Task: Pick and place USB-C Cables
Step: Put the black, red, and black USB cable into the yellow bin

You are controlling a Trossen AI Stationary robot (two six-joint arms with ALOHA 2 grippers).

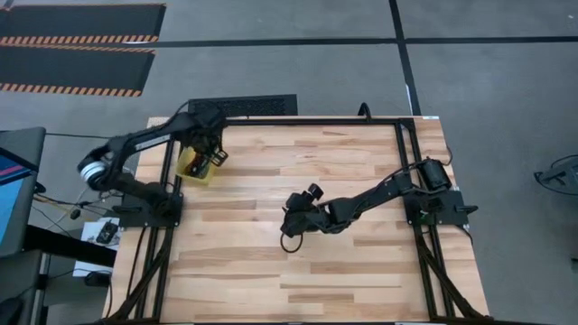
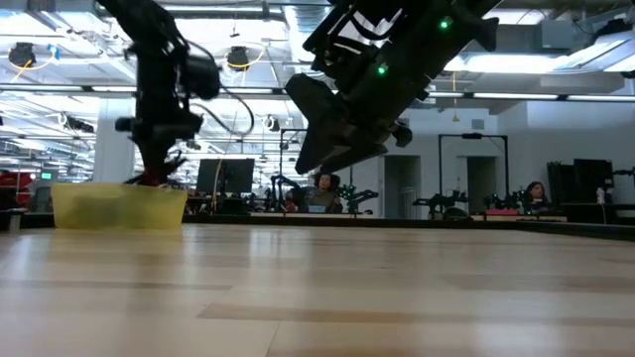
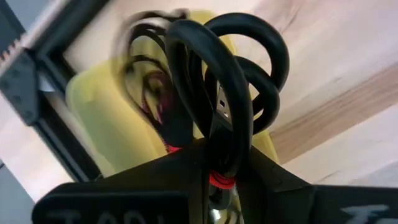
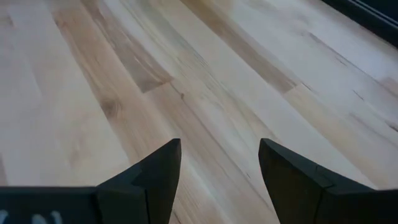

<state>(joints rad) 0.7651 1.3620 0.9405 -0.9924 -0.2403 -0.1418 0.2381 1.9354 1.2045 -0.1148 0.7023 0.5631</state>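
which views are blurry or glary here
Left wrist view: the black cable with a red tie held in the left gripper is fairly sharp, while the yellow bin behind it is smeared. Low view: bright ceiling lights wash out the top; both arms are dark silhouettes. Right wrist view: the right gripper and the table are evenly lit.
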